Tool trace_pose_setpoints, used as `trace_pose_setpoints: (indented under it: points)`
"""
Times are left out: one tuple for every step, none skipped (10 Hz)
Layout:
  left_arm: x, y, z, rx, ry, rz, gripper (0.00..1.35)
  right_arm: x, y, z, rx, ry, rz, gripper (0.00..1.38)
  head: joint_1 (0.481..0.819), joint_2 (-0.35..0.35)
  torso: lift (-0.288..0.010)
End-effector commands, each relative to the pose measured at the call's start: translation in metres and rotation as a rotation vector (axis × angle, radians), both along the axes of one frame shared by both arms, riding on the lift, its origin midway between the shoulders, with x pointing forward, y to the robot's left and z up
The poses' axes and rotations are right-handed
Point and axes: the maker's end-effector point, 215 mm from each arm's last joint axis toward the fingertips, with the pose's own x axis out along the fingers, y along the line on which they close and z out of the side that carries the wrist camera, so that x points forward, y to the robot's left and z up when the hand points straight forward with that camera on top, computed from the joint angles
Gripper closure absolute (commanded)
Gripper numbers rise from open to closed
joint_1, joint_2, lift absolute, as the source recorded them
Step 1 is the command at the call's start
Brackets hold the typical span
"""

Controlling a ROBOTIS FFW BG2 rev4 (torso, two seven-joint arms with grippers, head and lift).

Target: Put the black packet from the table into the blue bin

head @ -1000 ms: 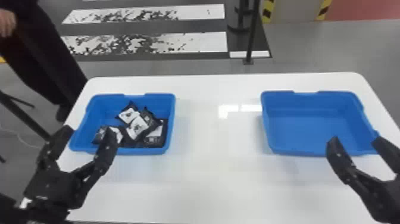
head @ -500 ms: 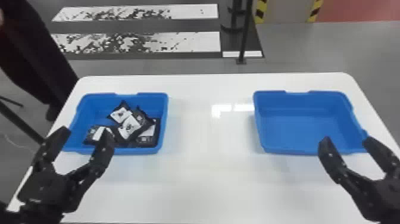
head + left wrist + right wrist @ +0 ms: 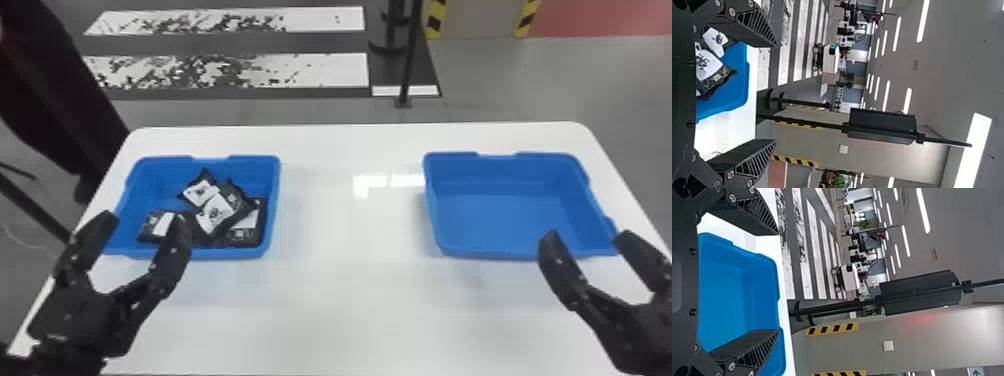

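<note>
White tabletop [image 3: 350,310] underlies the work. Black packets [image 3: 215,216] lie in the blue bin [image 3: 155,182] beyond the left gripper [image 3: 142,225], its fingers wide apart, unladen. Placement appears complete if that bin is intended. Right gripper [image 3: 587,237], likewise spread, holding nothing, fronts the second bin [image 3: 500,215]. White labels [image 3: 201,192]: print unreadable.

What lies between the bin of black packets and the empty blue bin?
In the head view, only bare white table separates the packet bin from the empty bin.

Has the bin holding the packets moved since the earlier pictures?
No; in the head view the bin keeps its place on the left half of the table.
</note>
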Motion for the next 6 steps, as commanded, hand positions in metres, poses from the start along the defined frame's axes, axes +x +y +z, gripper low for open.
trace_pose_setpoints:
  points:
    - [-0.0016,-0.0013,-0.0009,-0.010,0.002,-0.003,0.17,-0.0019,-0.0004,0.0003,0.000,0.002,-0.001,0.13,0.695,0.031,-0.110]
    - [-0.0009,-0.0006,-0.0008,-0.008,0.002,-0.001,0.17,-0.0032,-0.0015,-0.0001,-0.002,0.005,-0.004,0.13,0.695,0.029,-0.110]
    - [-0.0016,-0.0007,-0.0016,-0.007,0.005,-0.002,0.17,-0.0024,-0.0018,0.0007,-0.002,0.003,-0.005,0.13,0.695,0.027,-0.110]
    - [-0.0009,-0.0017,-0.0012,-0.005,0.003,-0.003,0.17,-0.0015,-0.0024,0.0014,-0.002,0.001,-0.008,0.13,0.695,0.026,-0.110]
    - [-0.0003,-0.0015,0.0004,-0.006,-0.002,-0.001,0.17,-0.0007,-0.0031,0.0022,-0.002,-0.001,-0.011,0.13,0.695,0.025,-0.110]
    - [-0.0005,0.0005,0.0003,-0.004,-0.002,0.004,0.17,-0.0006,-0.0037,0.0021,-0.002,-0.001,-0.014,0.13,0.695,0.024,-0.110]
